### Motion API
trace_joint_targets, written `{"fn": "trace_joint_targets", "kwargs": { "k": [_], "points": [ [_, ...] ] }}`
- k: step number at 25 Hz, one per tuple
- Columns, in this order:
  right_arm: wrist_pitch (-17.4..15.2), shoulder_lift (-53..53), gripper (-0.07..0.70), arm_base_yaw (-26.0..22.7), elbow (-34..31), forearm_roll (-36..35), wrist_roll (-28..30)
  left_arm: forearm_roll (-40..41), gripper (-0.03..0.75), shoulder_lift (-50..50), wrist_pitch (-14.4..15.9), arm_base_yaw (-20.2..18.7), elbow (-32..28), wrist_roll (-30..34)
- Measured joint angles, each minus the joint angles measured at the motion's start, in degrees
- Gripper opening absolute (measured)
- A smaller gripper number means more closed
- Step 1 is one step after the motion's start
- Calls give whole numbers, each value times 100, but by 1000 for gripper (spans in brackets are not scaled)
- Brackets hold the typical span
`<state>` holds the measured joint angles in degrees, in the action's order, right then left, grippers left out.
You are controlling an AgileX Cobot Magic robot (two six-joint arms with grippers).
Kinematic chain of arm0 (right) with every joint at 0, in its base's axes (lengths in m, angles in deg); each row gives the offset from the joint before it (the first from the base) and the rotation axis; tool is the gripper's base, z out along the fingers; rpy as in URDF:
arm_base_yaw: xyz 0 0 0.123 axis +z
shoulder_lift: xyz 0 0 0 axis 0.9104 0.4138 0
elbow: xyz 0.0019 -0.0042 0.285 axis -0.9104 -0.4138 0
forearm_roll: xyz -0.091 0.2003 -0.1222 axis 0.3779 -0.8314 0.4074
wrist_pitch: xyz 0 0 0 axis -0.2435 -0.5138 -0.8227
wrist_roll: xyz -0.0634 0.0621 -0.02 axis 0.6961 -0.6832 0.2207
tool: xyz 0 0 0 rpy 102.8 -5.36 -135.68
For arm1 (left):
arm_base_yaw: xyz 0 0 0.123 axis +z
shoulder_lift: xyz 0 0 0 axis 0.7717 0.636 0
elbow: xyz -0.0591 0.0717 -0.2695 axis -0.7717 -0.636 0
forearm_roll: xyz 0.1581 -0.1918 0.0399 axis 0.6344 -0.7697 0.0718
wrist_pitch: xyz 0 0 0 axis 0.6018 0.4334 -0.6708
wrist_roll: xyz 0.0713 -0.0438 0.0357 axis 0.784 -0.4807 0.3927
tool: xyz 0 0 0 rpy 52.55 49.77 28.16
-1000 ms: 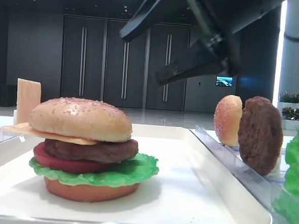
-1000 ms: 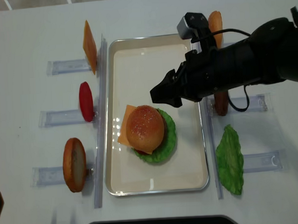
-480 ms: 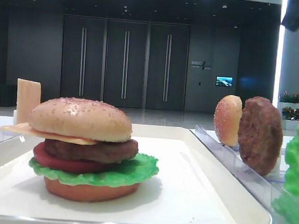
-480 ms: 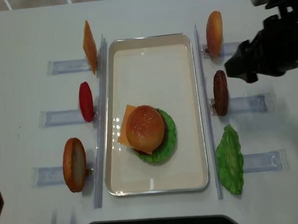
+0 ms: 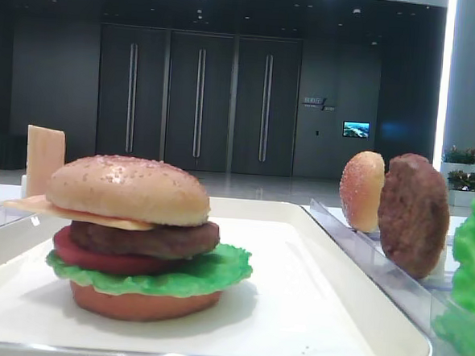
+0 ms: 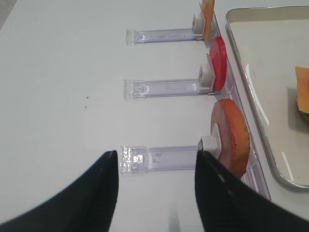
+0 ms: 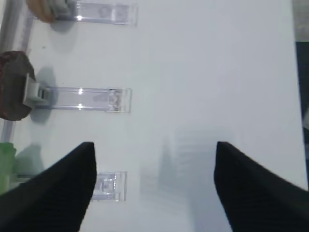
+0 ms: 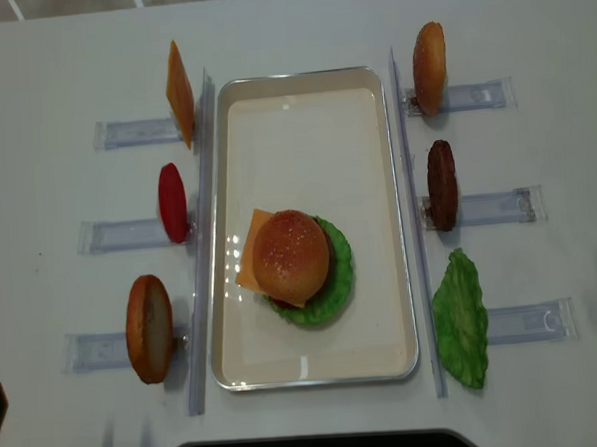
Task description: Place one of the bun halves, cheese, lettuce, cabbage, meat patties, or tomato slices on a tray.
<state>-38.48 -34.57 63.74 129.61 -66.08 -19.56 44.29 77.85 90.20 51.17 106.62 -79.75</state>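
Observation:
On the white tray (image 8: pixel 302 103) stands a stack: seeded bun half (image 8: pixel 291 254) on top, cheese (image 8: pixel 247 264), meat patty (image 5: pixel 145 238), tomato slice (image 5: pixel 87 258) and lettuce (image 8: pixel 339 273) over a bottom bun (image 5: pixel 141 303). My right gripper (image 7: pixel 154 146) is open and empty above bare table, right of a racked patty (image 7: pixel 12 87). Open and empty too, my left gripper (image 6: pixel 156 154) hovers over the rack end beside an upright orange bun (image 6: pixel 231 137). Neither gripper shows in the exterior views.
Clear racks flank the tray. On the left stand a cheese slice (image 8: pixel 179 92), a tomato slice (image 8: pixel 172 202) and a bun (image 8: pixel 149 327). On the right are a speckled bun (image 8: pixel 430 67), a patty (image 8: pixel 442 184) and a lettuce leaf (image 8: pixel 461 318).
My right arm has drawn back from above the tray to the right and left both exterior views. The stack on the tray has not moved.

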Motion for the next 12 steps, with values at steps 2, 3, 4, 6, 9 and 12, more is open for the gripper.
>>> {"fn": "trace_joint_targets", "kwargs": {
  "k": [2, 3, 4, 6, 9, 12],
  "points": [
    [-200, -501, 482, -66, 0, 181, -170, 0, 391, 0, 0, 0, 0, 0],
    [-308, -698, 474, -87, 0, 288, -247, 0, 391, 0, 0, 0, 0, 0],
    [-393, -871, 465, -101, 0, 381, -324, 0, 391, 0, 0, 0, 0, 0],
    [-583, -1180, 450, -101, 0, 501, -444, 0, 391, 0, 0, 0, 0, 0],
    [-798, -1677, 442, -101, 0, 530, -563, 0, 391, 0, 0, 0, 0, 0],
    [-832, -2116, 441, -101, 0, 534, -669, 0, 391, 0, 0, 0, 0, 0]
  ]
}}
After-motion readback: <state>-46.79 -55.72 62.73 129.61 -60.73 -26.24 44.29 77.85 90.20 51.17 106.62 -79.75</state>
